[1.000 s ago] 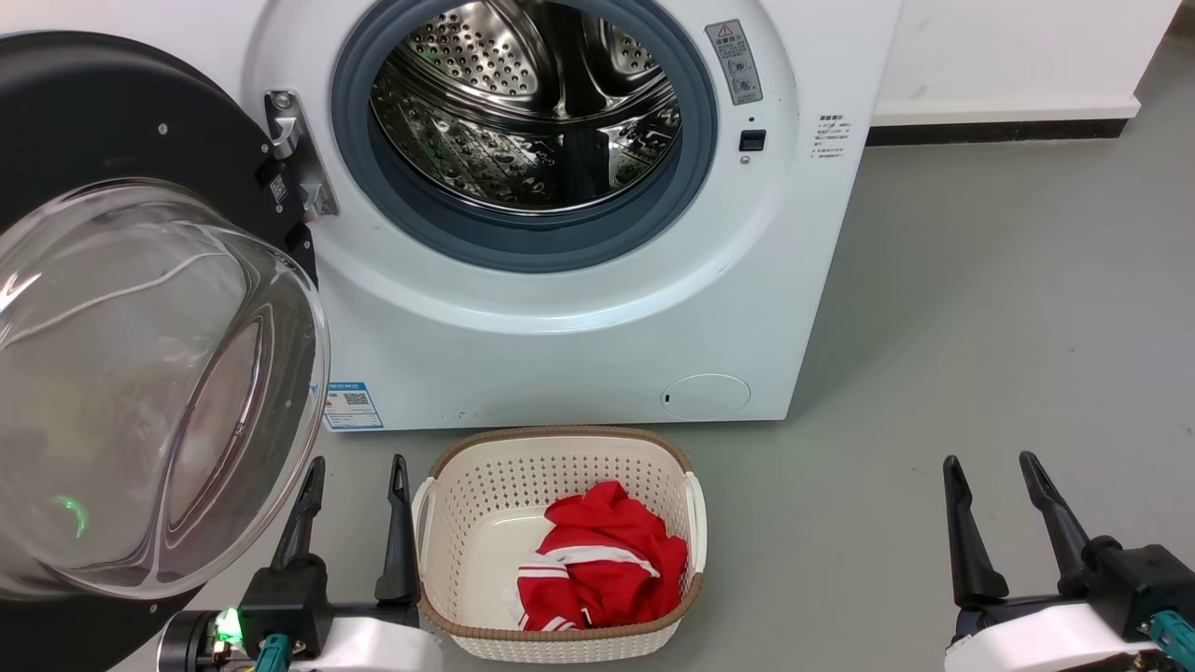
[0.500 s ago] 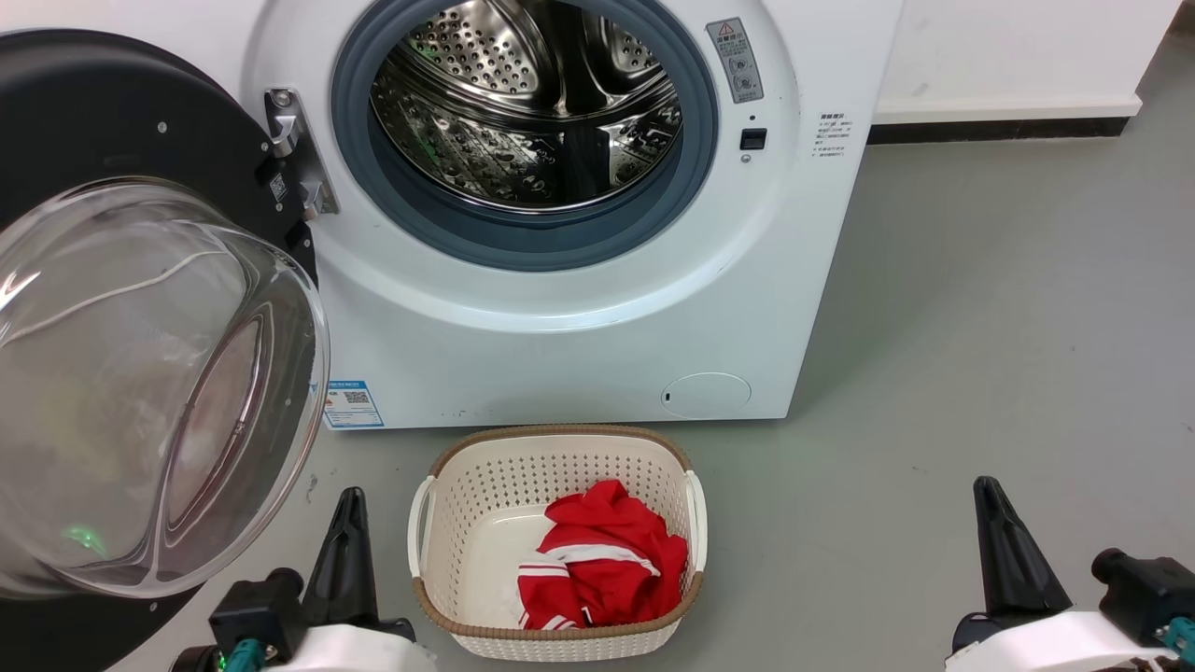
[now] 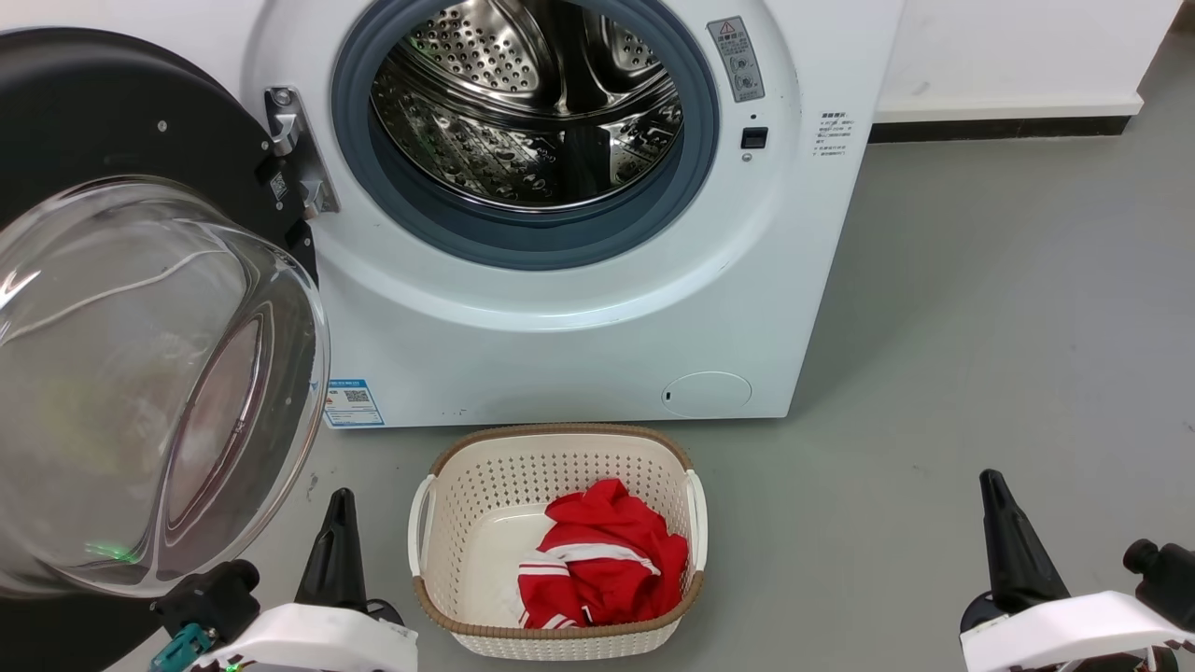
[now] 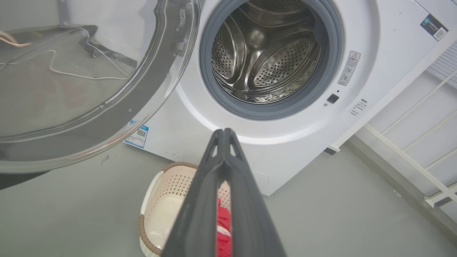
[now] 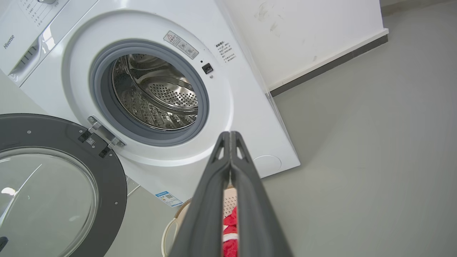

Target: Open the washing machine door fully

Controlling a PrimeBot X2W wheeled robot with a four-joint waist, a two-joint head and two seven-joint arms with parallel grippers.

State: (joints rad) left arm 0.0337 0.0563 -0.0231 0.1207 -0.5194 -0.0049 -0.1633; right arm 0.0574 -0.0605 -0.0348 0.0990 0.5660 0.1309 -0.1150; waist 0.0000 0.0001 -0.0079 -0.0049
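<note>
The white washing machine (image 3: 579, 336) stands ahead with its steel drum (image 3: 532, 103) exposed. The washing machine door (image 3: 112, 112), a black disc with a bulging glass bowl, hangs swung out to the left on its hinge (image 3: 297, 154), facing me. My left gripper (image 3: 341, 499) is low at the bottom left, shut on nothing, just right of the door's lower rim and apart from it. At the bottom right, over bare floor, my right gripper (image 3: 991, 485) is also shut and empty. The door (image 4: 71, 89) and machine (image 4: 303, 142) appear beyond the left gripper (image 4: 224, 132), and likewise the door (image 5: 46, 185) beyond the right gripper (image 5: 230, 135).
A cream perforated laundry basket (image 3: 560, 434) sits on the grey floor in front of the machine, between my arms, holding a red garment (image 3: 602, 560). A white wall with a dark skirting (image 3: 999, 129) runs behind on the right. A white rail frame (image 4: 410, 160) stands beside the machine.
Both grippers have gone from open to shut, turned and sunk lower in the head view. The door, machine and basket have stayed put.
</note>
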